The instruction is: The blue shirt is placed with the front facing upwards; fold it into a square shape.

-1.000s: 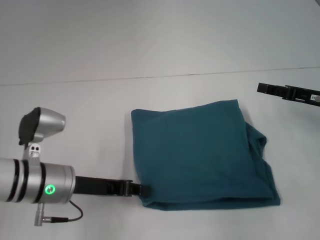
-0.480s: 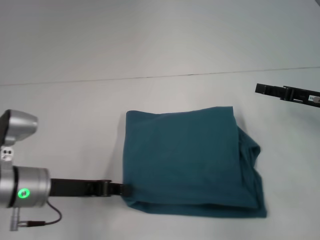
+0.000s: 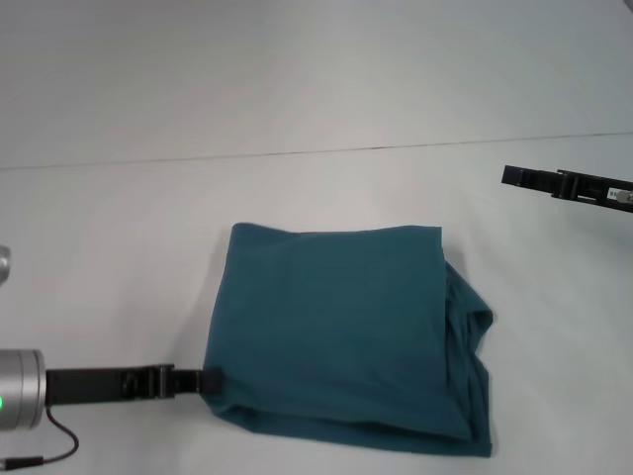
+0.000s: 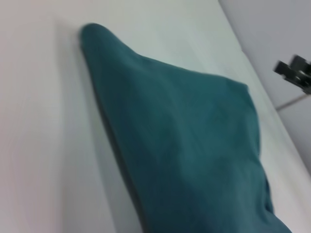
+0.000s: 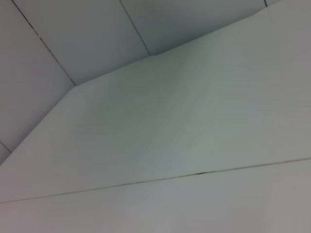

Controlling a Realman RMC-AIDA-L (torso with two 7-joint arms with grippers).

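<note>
The blue shirt (image 3: 336, 327) lies folded into a rough rectangle on the white table, plain teal side up, with looser layers bunched along its right edge. No print or collar shows. My left gripper (image 3: 208, 382) is low at the shirt's front left corner and shut on its edge. The shirt also fills the left wrist view (image 4: 194, 145). My right gripper (image 3: 524, 179) hovers apart from the shirt at the far right, above the table, and it shows far off in the left wrist view (image 4: 295, 71).
The white table (image 3: 119, 247) has a thin dark seam (image 3: 396, 148) running across behind the shirt. The right wrist view shows only bare table and wall panels.
My left arm has pulled back to the left and the folded shirt has slid left and slightly nearer with it. The right gripper has stayed still.
</note>
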